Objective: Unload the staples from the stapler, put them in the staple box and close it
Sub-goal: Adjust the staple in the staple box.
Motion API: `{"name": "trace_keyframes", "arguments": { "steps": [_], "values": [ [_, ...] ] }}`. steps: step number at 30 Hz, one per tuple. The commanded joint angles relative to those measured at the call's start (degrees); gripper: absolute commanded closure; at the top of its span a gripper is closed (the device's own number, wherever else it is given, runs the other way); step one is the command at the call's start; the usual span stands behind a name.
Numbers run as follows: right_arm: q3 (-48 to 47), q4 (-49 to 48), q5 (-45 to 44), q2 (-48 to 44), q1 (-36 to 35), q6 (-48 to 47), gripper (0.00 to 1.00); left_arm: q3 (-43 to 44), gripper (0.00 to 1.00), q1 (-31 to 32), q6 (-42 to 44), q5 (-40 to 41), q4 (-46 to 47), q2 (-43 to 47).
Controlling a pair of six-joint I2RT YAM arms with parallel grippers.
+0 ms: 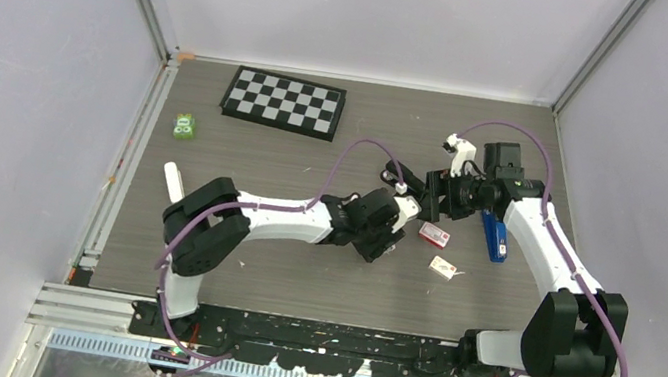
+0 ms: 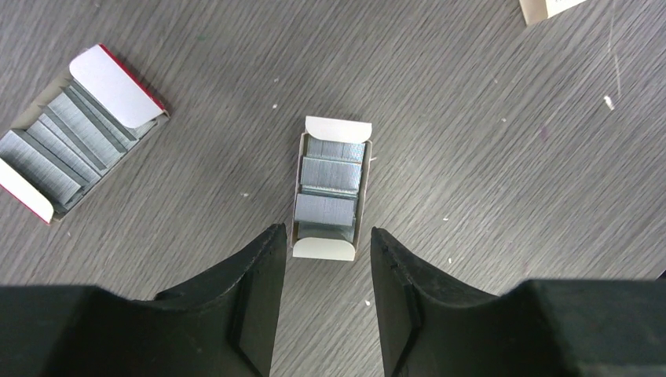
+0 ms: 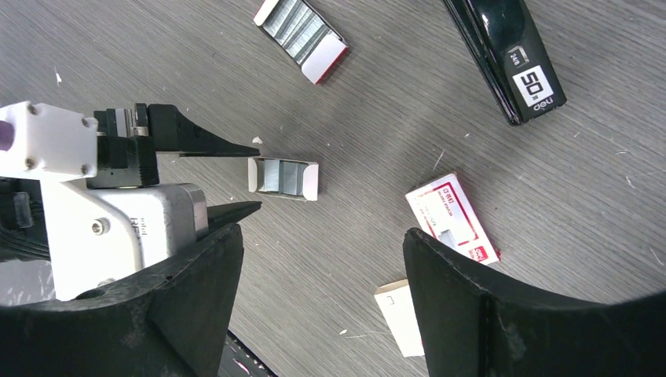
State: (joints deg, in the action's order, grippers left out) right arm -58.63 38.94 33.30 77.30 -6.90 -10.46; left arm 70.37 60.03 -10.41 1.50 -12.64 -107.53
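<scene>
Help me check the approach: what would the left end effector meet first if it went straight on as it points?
Probably the staple tray, lying just ahead of the left end effector and centred on its opening; depth is unclear.

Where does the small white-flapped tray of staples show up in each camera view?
Top external: cannot make it out.
Left wrist: small staple tray at centre, just ahead of the left fingers.
Right wrist: left of centre, just off those fingers.
Shared landmark: red-edged staple tray, far left in left wrist, top centre in right wrist.
</scene>
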Motion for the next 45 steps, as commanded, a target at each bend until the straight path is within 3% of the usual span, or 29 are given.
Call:
{"name": "trace_keyframes", "arguments": {
  "steps": [1, 45],
  "values": [
    [-2.5, -0.4, 1.9, 0.2, -0.2, -0.2, 0.21, 2.7, 0.55, 0.1, 1.9, -0.4, -0.3, -1.1],
    [-2.7, 0.3, 2.7, 0.8, -0.1, -0.5, 0.21, 6.3, 0.66, -1.2, 2.6, -2.6, -1.4, -3.6]
  ]
}}
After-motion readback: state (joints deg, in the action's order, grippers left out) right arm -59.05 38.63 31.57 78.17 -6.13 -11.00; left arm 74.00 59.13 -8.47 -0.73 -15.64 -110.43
